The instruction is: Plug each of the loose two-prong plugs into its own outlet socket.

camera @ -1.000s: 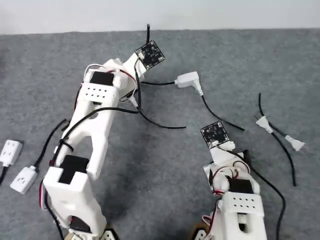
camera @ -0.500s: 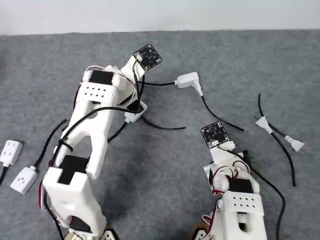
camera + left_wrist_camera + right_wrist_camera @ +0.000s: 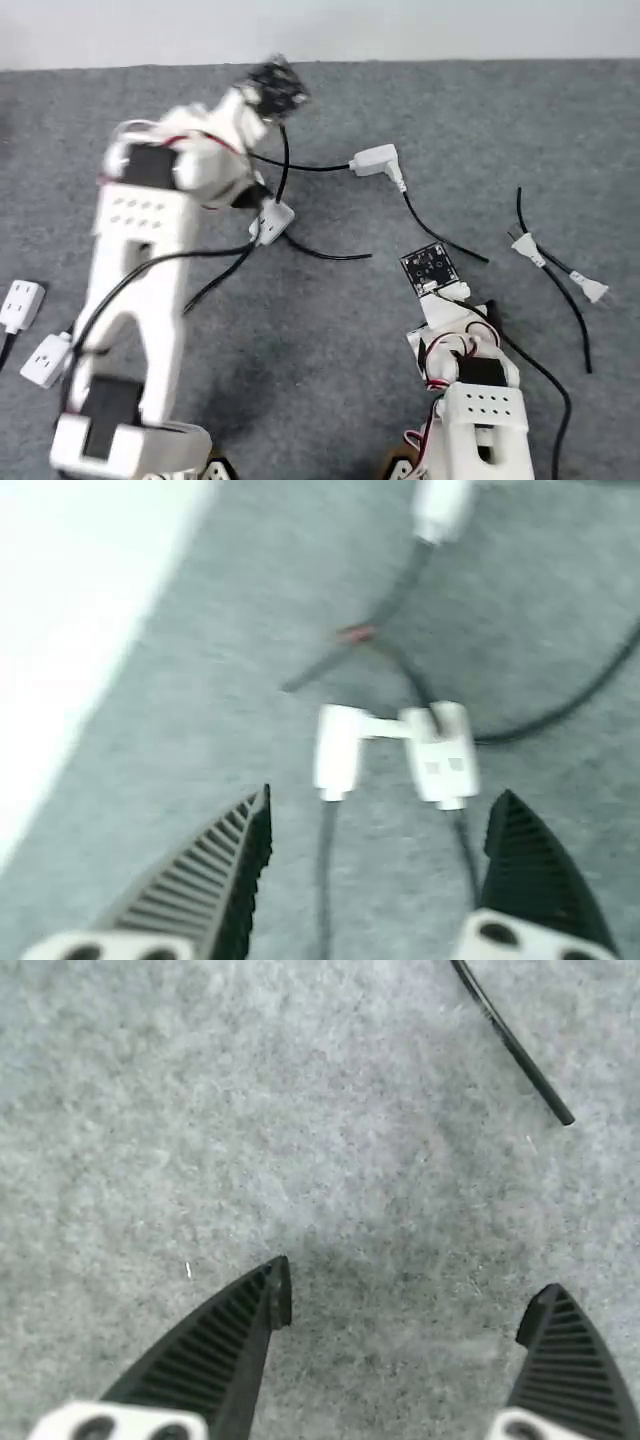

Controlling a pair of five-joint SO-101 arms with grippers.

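Left arm over a coupled pair mid-mat; other plugs not yet seated.
Left gripper (image 3: 383,798) is spread wide, empty, above the plug/socket pair (image 3: 437,755); it looks mated, can't tell if fully home. Right gripper (image 3: 415,1280) is also wide, empty, over bare mat (image 3: 330,380). Likely next: reach with the left arm for the outlet sockets (image 3: 20,303) at the left edge.

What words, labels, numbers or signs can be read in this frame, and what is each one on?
No text here can be read.
Faint grey marks on the white connector body: too blurred to read.
Tiny markings on the wrist camera board: too small to read.
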